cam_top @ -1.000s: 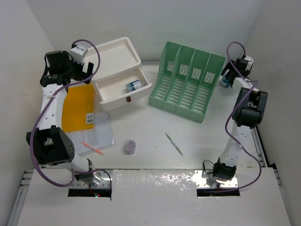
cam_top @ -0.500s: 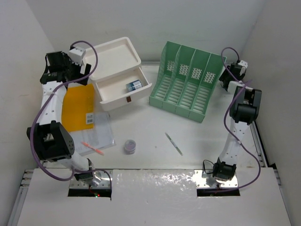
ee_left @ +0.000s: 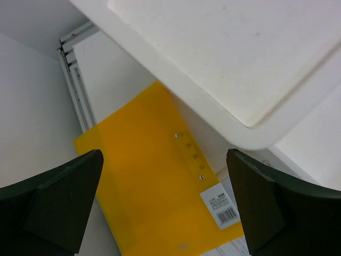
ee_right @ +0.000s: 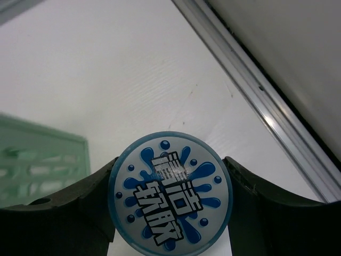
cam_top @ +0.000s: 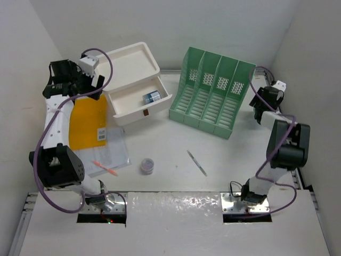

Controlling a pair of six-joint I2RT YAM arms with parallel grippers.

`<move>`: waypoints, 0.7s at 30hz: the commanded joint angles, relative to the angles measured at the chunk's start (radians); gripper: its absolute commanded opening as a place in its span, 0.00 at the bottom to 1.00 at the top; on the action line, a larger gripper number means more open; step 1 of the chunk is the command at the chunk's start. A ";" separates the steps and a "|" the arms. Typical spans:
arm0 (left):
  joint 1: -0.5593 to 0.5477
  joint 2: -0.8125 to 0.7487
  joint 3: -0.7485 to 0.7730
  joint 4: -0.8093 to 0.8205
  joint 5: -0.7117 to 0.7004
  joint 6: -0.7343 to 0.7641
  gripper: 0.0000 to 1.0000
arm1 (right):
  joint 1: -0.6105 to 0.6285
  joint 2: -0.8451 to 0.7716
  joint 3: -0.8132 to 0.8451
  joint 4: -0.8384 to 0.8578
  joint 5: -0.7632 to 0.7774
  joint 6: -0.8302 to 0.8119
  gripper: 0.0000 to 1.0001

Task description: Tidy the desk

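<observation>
Top: the worktop (cam_top: 234, 154) lies under everything, with a pen (cam_top: 196, 162) loose mid-way.
Left wrist: my left end effector (ee_left: 164, 160) gapes wide above the folder (ee_left: 144, 186).
Right wrist: my right end effector (ee_right: 170, 160) clamps a tub (ee_right: 170, 194) (blue-splash lid). I judge this the carrying step, and next it needs a home, probably the drawer (cam_top: 128, 98).

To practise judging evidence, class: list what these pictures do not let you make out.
1. Right wrist view: the disc in the right claw shows only its printed face; whatever lies behind is hidden.
2. Top view: the item in the drawer is too small to identify.
3. Left wrist view: the frame edge cuts off the box; the label print is too small to read.
</observation>
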 commanded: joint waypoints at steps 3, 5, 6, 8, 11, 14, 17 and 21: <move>-0.015 -0.127 -0.022 -0.052 0.152 0.103 1.00 | 0.029 -0.380 -0.155 0.004 0.057 0.005 0.00; -0.022 -0.163 -0.036 -0.084 0.209 0.130 1.00 | 0.036 -0.558 -0.192 -0.077 0.040 -0.012 0.00; -0.034 -0.174 -0.039 -0.093 0.275 0.135 1.00 | 0.041 -0.612 -0.194 -0.110 0.009 -0.025 0.00; -0.078 -0.193 -0.042 -0.130 0.339 0.126 1.00 | 0.062 -0.744 -0.163 -0.219 -0.064 -0.068 0.00; -0.191 -0.185 -0.027 -0.169 0.396 0.048 1.00 | 0.130 -0.856 -0.117 -0.277 -0.325 -0.094 0.00; -0.299 -0.177 -0.009 -0.152 0.407 -0.080 1.00 | 0.344 -0.902 -0.109 -0.247 -0.454 -0.185 0.00; -0.321 -0.179 0.011 -0.085 0.496 -0.262 1.00 | 0.519 -0.860 -0.120 -0.198 -0.554 -0.265 0.00; -0.328 -0.196 -0.019 0.058 0.612 -0.470 1.00 | 0.716 -0.801 -0.207 0.087 -0.595 -0.302 0.00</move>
